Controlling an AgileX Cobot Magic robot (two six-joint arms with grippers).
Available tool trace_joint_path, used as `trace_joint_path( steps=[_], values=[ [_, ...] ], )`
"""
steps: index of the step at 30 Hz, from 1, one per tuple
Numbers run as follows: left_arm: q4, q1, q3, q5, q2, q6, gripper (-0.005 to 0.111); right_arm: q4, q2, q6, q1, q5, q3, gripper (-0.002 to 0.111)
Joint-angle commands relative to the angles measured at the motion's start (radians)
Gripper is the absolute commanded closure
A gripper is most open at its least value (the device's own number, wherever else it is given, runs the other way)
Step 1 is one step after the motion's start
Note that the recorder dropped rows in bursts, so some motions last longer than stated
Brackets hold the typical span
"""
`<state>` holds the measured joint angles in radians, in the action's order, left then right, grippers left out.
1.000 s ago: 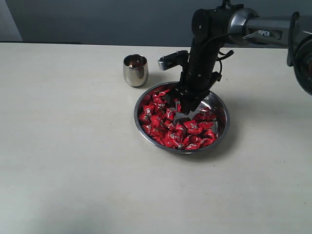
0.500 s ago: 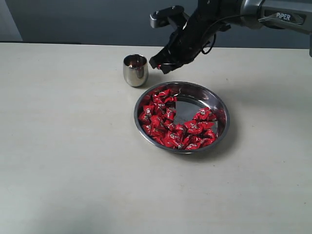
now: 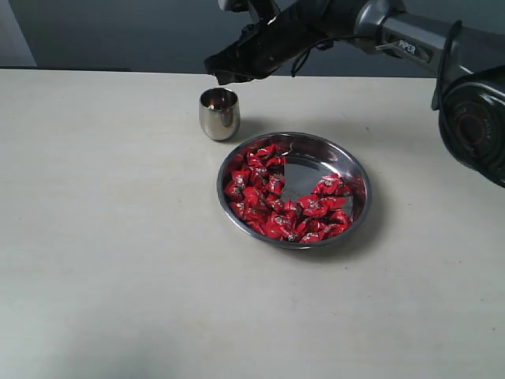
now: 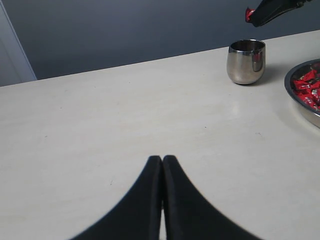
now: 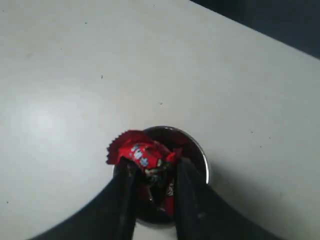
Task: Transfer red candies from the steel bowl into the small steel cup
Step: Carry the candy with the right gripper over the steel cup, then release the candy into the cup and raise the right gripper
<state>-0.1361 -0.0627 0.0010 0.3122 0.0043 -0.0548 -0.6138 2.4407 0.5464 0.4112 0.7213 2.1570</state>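
One red candy pinched by right fingers over small steel cup, unseen from exterior; left fingers pressed together.

The left wrist view cuts the steel bowl off at the picture's edge: only an arc of rim and a few red candies show. In the right wrist view the fingers of the right gripper and the red candy pinched between them cover most of the mouth of the small steel cup, so its contents cannot be told. The wrapper markings are too small to read.
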Motion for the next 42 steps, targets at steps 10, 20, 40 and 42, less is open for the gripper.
trace_joint_path(
  steps=[10,20,40,42],
  values=[
    [0.0,-0.01,-0.001,-0.004,-0.004,-0.006,0.106,-0.04,0.07,0.003,-0.003,0.073,0.071,0.088],
    [0.0,-0.01,-0.001,-0.004,-0.004,-0.006,0.106,-0.045,0.07,-0.008,-0.003,0.084,0.071,0.083],
    [0.0,-0.01,-0.001,-0.004,-0.004,-0.006,0.106,0.085,0.05,-0.036,-0.003,0.077,0.071,0.081],
    [0.0,-0.01,-0.001,-0.004,-0.004,-0.006,0.106,0.085,0.05,-0.036,-0.003,0.079,0.071,0.081]
  ],
)
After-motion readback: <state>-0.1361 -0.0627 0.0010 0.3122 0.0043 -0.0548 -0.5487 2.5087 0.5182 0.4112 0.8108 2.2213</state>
